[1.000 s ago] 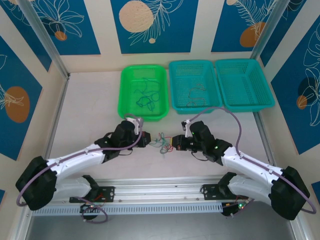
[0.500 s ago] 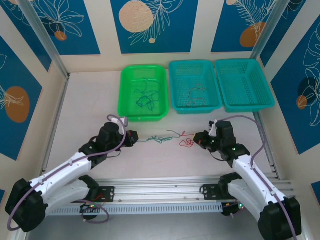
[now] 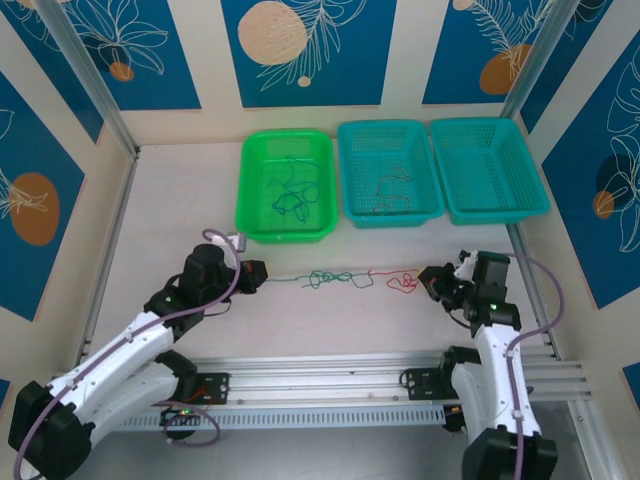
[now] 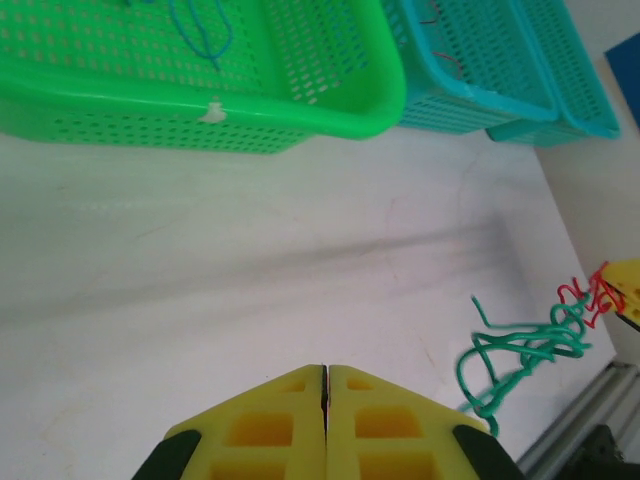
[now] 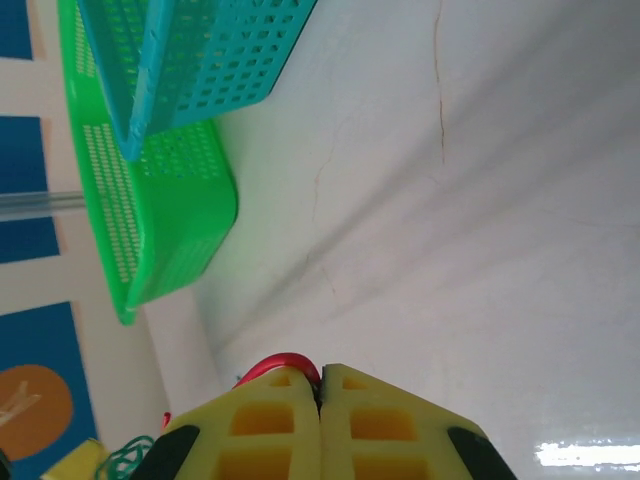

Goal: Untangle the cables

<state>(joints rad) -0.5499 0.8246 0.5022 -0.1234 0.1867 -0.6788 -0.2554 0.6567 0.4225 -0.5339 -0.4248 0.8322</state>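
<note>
White tabletop (image 3: 190,210), blue-patterned wall panels behind. The cables (image 3: 335,279) sit front-centre on the table, drawn out in a thin, near-straight line between the two grippers. The green strand (image 3: 318,279) is bunched in a small knot left of centre. The red strand (image 3: 402,284) is curled in loops at the right end.

Left gripper (image 3: 262,277) is at the line's left end, jaws pressed together with the green end running into them. In the left wrist view the yellow fingers (image 4: 270,425) meet with no gap, and green loops (image 4: 515,352) and red loops (image 4: 580,298) lie ahead on the right.

Right gripper (image 3: 428,282) is at the right end, jaws clamped together on the red end. In the right wrist view a red loop (image 5: 272,363) sticks out just beside the closed fingertips.

Green basket (image 3: 246,190) is behind the cables and well apart, with loose blue-green wires (image 3: 290,192) inside. Next to it is the middle teal basket (image 3: 344,170), holding a few thin wires (image 3: 386,196). Right teal basket (image 3: 536,170) is beside that.
</note>
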